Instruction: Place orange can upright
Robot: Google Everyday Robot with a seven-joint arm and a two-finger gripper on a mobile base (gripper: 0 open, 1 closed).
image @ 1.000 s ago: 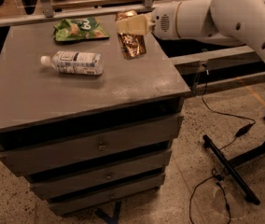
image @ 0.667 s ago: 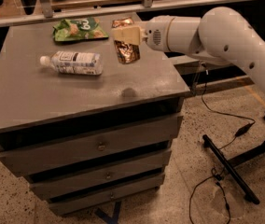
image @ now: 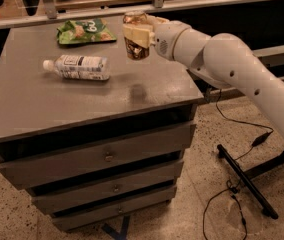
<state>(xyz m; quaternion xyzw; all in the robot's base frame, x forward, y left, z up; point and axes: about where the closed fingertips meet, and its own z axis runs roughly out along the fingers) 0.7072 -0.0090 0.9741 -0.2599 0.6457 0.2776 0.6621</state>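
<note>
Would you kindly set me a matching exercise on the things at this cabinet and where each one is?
Things:
1 orange can
2 water bottle
3 green bag
4 gripper

Places or states:
A lying on its side, left of the can
B flat at the far edge
C shut on the can, above the right side of the cabinet
D held upright in the air

Pairs: 1-D, 2-A, 3-B, 4-C

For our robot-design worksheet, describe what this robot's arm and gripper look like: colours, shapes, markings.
The arm is glossy white: rounded tubular segments with small dark dots, no visible cables. The gripper, above the rear right of the cabinet, has blocky cream jaws on a white rounded wrist.
</note>
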